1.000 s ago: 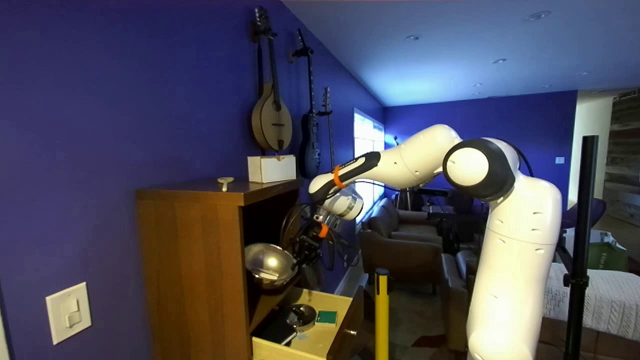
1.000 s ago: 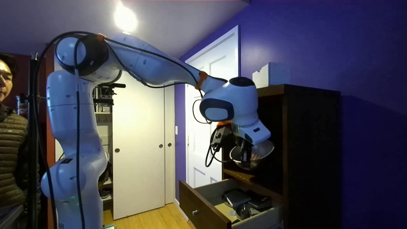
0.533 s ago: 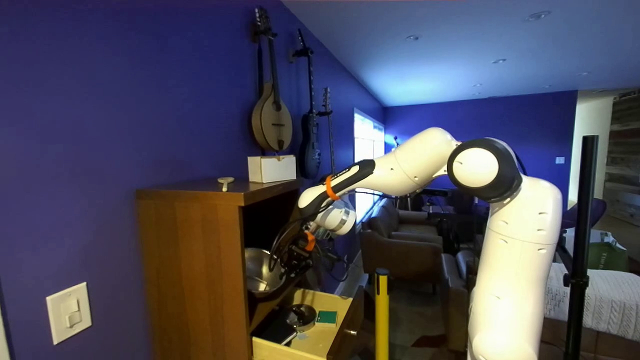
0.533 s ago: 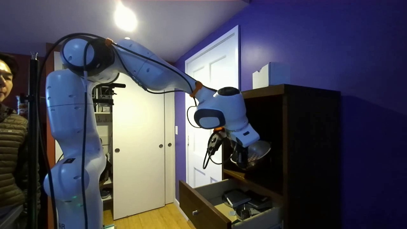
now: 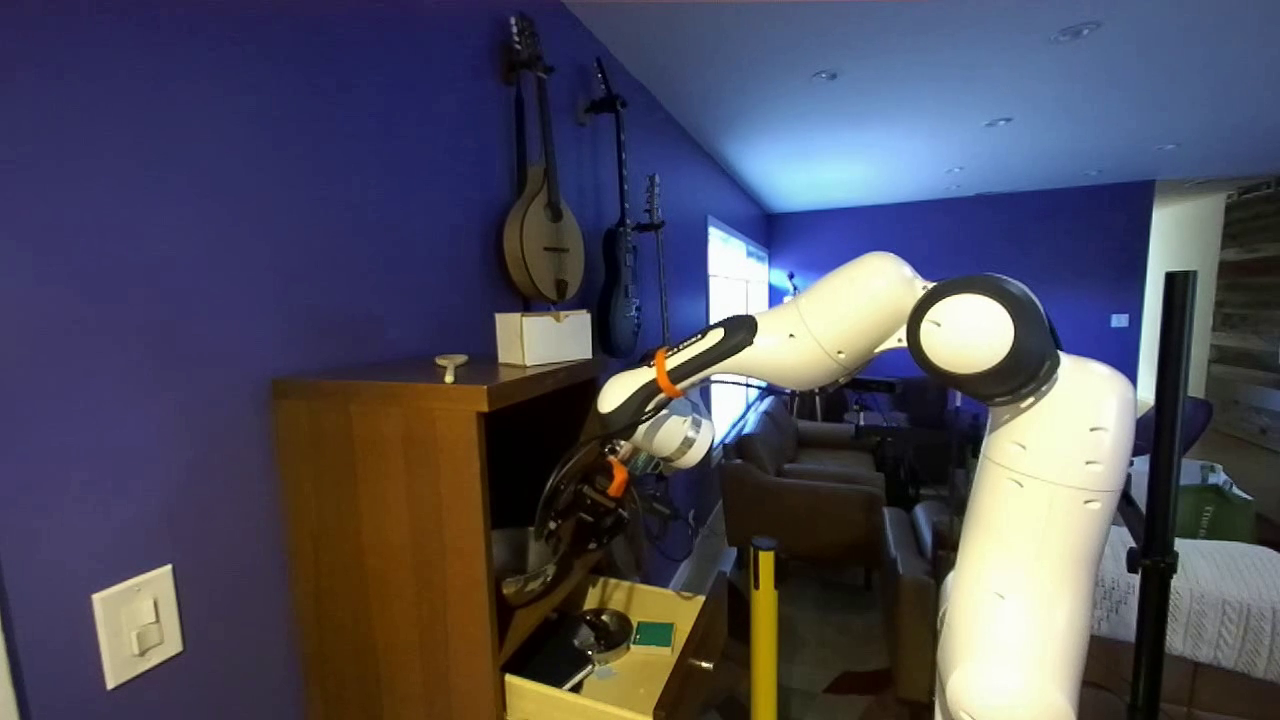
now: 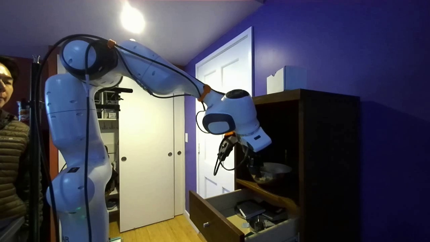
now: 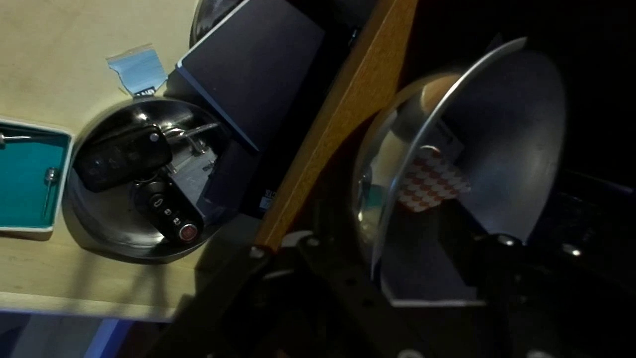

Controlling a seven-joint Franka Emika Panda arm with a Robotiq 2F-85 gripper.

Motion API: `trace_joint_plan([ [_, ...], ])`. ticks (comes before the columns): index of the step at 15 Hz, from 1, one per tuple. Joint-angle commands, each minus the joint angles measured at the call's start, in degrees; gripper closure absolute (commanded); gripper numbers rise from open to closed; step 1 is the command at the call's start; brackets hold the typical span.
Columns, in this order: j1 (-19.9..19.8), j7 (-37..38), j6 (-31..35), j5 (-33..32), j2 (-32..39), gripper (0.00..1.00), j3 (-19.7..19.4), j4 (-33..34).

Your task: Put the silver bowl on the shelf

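Observation:
The silver bowl [image 6: 275,169] is inside the dark cabinet, low over the shelf [image 6: 265,192], its rim nearly level in an exterior view. In the wrist view the silver bowl [image 7: 516,134] lies beyond the shelf's brown front edge [image 7: 357,94], and a red-and-white patterned piece shows inside it. My gripper [image 7: 385,219] stands open at the near side of the bowl, fingers parted with the rim running between them. Whether a finger still touches the wall cannot be told. The bowl's underside is in shadow, so its contact with the shelf is unclear.
Below the shelf a drawer [image 6: 215,215] is pulled out. It holds a metal dish [image 7: 144,248] with keys, a dark notebook [image 7: 253,64] and a teal-lined box [image 7: 30,184]. A white box [image 5: 545,338] sits on the cabinet top. A yellow post [image 5: 764,630] stands nearby.
The arm has moved a little at the same height and the jaws have parted. The bowl, tilted before, has dropped and swung to nearly level within the cabinet.

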Motion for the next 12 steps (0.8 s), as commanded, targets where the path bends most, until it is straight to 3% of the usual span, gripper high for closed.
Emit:
trace_joint_plan([
  [1,-0.2,-0.6,-1.2,0.9,-3.4,0.09,-1.0,-1.5],
  [3,-0.3,-9.0,-8.8,1.3,-6.4,0.00,-3.5,-1.5],
  [8,-2.0,-26.2,-24.0,-1.1,-13.6,0.00,-9.8,-3.1],
  [12,-2.9,-37.0,-30.6,-6.8,-16.6,0.00,-11.8,-4.8],
])
